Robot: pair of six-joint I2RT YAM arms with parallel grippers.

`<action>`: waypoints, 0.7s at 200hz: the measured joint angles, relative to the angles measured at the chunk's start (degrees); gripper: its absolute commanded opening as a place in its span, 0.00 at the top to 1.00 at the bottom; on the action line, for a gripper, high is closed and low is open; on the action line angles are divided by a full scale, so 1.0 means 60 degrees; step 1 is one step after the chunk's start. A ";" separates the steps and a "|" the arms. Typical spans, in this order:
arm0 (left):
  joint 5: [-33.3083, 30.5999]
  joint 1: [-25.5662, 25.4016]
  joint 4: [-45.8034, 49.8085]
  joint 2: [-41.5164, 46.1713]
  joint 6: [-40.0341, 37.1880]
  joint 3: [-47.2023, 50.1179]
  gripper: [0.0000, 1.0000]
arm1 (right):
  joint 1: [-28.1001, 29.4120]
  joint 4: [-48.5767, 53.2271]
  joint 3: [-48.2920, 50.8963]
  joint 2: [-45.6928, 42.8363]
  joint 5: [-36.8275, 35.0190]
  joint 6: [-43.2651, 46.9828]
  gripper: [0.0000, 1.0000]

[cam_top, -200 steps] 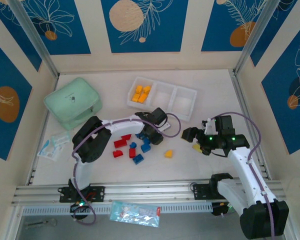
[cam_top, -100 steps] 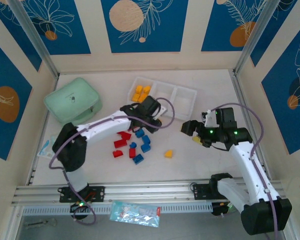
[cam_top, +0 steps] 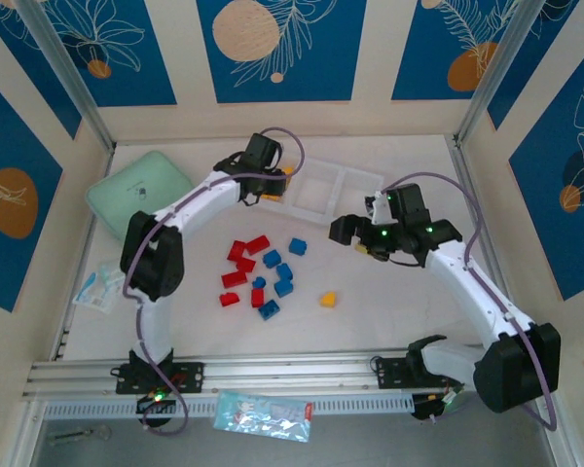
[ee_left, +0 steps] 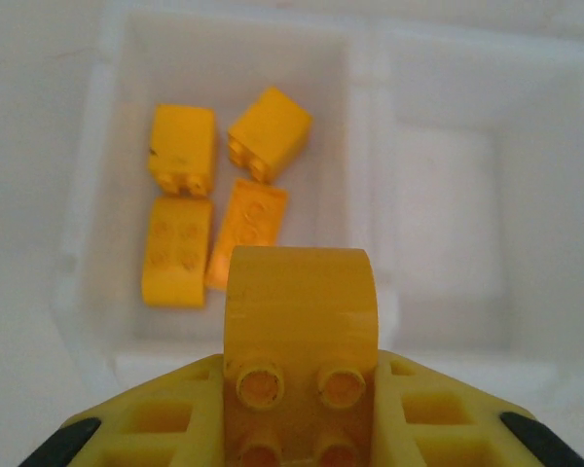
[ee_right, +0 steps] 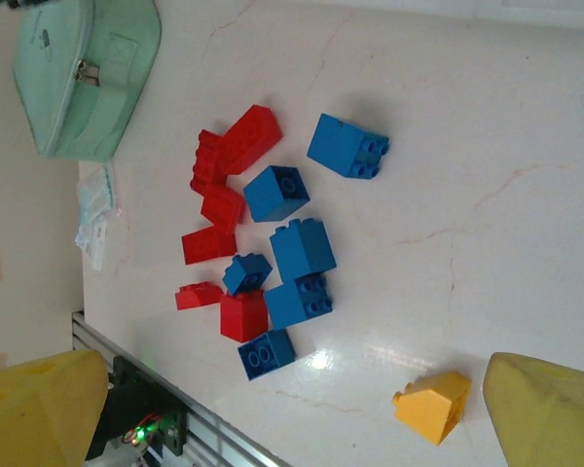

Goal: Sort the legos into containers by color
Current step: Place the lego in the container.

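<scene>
- Step in hand: yellow drop-off. The left end effector (cam_top: 266,183) hangs over the left compartment (ee_left: 90,224) of the long translucent white plastic tray (cam_top: 360,180). The tray lies near the far edge of the table (cam_top: 399,311), about mid-width.
- The left end effector is clamped tight on a yellow plastic toy brick with a rounded top (ee_left: 300,311), studs facing the wrist camera. The brick sits above the compartment's near wall and is not yet released.
- Four yellow plastic bricks (ee_left: 214,195) lie inside that compartment, grouped toward its left side.
- The right end effector (cam_top: 355,236) has its jaws spread wide and holds nothing. It hovers above the table to the right of the loose pile.
- A lone yellow-orange sloped brick (ee_right: 431,407) lies on the table toward the near edge, apart from the pile. In the right wrist view it lies between the fingers, closer to the right one.
- The red plastic bricks (ee_right: 224,209) and blue plastic bricks (ee_right: 297,248) form a loose cluster mid-table, several touching. None are seen in the tray.
- Judgement, next move: carry the held brick slightly further over the compartment so it clears the near wall, then open the jaws. After that, the right end effector looks best placed to descend on the lone yellow-orange brick.
- Judgement, progress: yellow is nearly finished; red and blue are not yet started.
</scene>
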State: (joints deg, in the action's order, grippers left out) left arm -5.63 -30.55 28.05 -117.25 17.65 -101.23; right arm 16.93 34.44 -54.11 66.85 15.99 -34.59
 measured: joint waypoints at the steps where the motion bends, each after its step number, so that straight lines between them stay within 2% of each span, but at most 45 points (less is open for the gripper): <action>1: -0.0004 0.0011 -0.0007 -0.0044 0.0007 -0.0040 0.80 | 0.0000 -0.0004 -0.0004 0.0011 -0.0007 0.0004 0.01; 27: -0.0011 0.0284 -0.0098 -0.1253 0.0171 -0.1311 0.77 | -0.0004 -0.0160 -0.0029 0.0168 -0.0211 0.0004 0.01; 43: -0.0080 0.0342 -0.0069 -0.1880 0.0175 -0.2007 0.57 | -0.0011 -0.0182 -0.0033 0.0200 -0.0211 0.0004 0.01; 70: -0.0324 0.0350 0.0127 -0.2379 0.0204 -0.2696 0.45 | -0.0033 -0.0182 -0.0036 0.0208 -0.0211 0.0004 0.01; 112: -0.0390 0.0350 0.0328 -0.2229 0.0240 -0.2765 0.43 | -0.0073 -0.0142 -0.0098 0.0208 -0.0204 0.0004 0.01; 140: 0.0084 0.0335 0.0437 -0.1453 0.0412 -0.2058 0.39 | -0.0073 -0.0058 -0.0197 0.0200 -0.0204 0.0011 0.01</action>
State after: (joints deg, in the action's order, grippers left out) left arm -5.13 -28.53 30.68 -125.97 20.12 -113.58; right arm 16.49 34.09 -55.29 68.05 14.76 -34.52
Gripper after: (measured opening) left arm 0.601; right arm 0.992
